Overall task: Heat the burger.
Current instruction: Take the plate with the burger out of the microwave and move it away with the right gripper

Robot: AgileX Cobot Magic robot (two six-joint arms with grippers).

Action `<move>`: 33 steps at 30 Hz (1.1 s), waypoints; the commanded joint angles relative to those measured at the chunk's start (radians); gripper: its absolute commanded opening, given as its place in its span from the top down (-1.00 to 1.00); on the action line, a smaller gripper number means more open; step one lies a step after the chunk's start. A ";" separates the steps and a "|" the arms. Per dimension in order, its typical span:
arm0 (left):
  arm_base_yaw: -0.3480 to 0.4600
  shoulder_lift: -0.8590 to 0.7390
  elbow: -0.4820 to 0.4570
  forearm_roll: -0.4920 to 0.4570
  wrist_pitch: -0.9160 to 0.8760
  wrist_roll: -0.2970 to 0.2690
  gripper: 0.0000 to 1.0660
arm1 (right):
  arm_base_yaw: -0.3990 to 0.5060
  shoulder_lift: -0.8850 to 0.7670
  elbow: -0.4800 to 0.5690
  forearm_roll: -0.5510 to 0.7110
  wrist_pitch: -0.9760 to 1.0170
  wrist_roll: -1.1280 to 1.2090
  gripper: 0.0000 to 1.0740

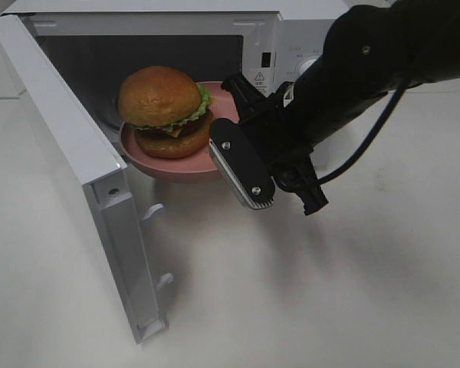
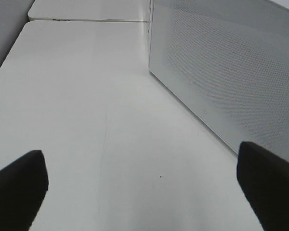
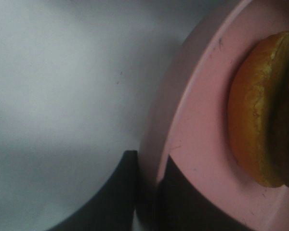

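Observation:
The burger, with a golden-brown bun, green lettuce and a dark patty, sits on a pink plate. The plate is at the mouth of the open white microwave, partly inside the cavity. My right gripper is shut on the plate's right rim. In the right wrist view its fingers straddle the pink rim, with the burger close by. My left gripper is open and empty above the white table and does not show in the exterior high view.
The microwave door stands swung wide open to the left, reaching toward the table's front. Its outer face rises right beside my left gripper. The white table stretches in front of the microwave.

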 commanded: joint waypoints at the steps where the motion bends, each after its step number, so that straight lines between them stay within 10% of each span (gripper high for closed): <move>1: -0.003 -0.021 0.003 -0.011 -0.005 -0.003 -0.88 | -0.011 -0.063 0.031 0.011 -0.094 0.012 1.00; 33: -0.003 -0.021 0.003 -0.011 -0.005 -0.003 -0.88 | -0.011 -0.619 0.480 0.007 -0.047 0.160 1.00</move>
